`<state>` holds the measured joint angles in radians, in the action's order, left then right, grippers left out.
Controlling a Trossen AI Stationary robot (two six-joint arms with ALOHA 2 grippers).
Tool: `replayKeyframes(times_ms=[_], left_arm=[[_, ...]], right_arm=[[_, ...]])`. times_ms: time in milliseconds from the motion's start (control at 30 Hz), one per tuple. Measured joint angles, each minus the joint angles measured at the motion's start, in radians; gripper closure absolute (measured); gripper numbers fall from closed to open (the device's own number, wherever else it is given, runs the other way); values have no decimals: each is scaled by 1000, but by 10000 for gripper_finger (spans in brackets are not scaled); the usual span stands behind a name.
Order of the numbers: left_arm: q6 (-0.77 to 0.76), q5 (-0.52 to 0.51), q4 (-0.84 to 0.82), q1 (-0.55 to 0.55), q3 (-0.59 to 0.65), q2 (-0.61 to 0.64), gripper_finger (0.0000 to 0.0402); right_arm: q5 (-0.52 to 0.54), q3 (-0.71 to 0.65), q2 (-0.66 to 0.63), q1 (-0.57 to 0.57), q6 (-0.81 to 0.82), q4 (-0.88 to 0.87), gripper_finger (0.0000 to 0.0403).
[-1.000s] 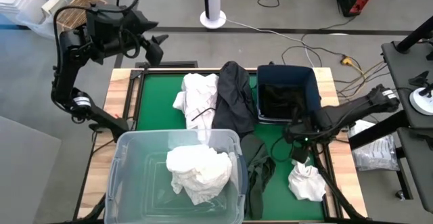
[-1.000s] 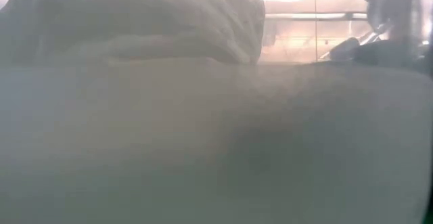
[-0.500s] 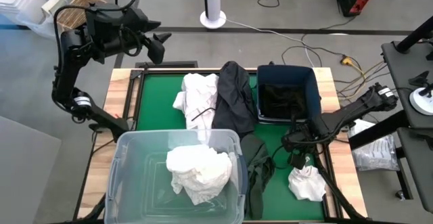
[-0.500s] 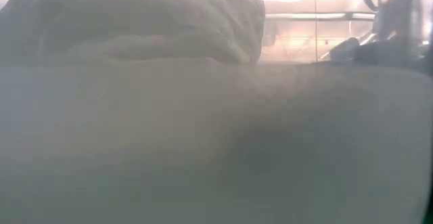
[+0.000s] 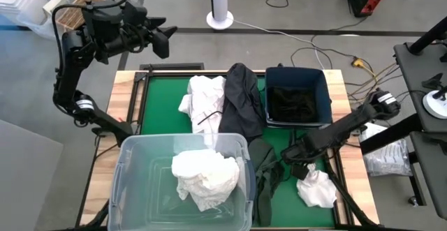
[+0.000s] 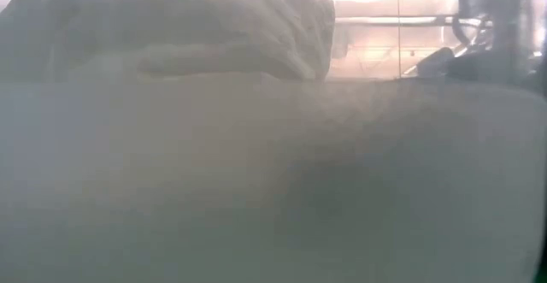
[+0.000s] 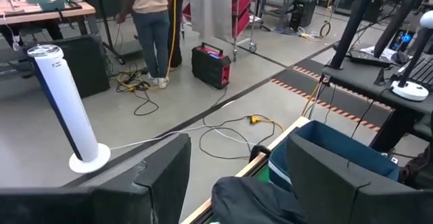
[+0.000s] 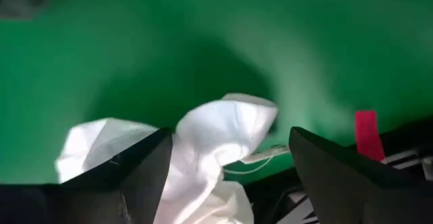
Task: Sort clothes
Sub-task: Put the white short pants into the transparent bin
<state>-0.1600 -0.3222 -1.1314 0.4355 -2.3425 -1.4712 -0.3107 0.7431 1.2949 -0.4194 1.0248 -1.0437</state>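
Green-topped table with wooden border [image 5: 162,112] stands on grey concrete floor [image 5: 279,15] strewn with cables. Left wrist view alone shows a person [image 7: 150,21] standing in the room. Crumpled white fabric garment [image 5: 316,189] lies near the table's right front corner; right claw [image 5: 292,167] hangs spread just beside it (nothing pinched). Long black fabric garment [image 5: 244,95] runs front to back. Left claw [image 5: 165,41], spread, hangs beyond the table's far edge.
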Motion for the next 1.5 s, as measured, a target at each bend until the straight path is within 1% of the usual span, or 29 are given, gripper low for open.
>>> replayKeyframes(times_ms=[133, 300, 467, 733, 900, 1033, 1300, 1500], left_arm=[[-29, -1, 1, 0, 0, -2, 183], [-70, -1, 2, 0, 0, -13, 183], [-89, -2, 2, 0, 0, -14, 194], [-80, -4, 1, 0, 0, -5, 238], [-64, -4, -1, 0, 0, -2, 248], [-61, -2, -3, 0, 0, 4, 249], [-55, -1, -51, 0, 0, 23, 249], [-60, 0, -81, -4, 0, 38, 249]], right_arm=[[0, -1, 66, 0, 2, 14, 138], [39, -1, 116, 0, -5, 62, 189], [53, -1, 130, 0, -15, 65, 258], [53, -1, 119, 0, 32, 66, 380], [49, 0, 114, 0, 43, 66, 387], [42, 0, 62, -6, 81, 54, 388], [52, 0, -161, -43, 216, -13, 389], [122, 0, -330, -56, 308, -22, 390]])
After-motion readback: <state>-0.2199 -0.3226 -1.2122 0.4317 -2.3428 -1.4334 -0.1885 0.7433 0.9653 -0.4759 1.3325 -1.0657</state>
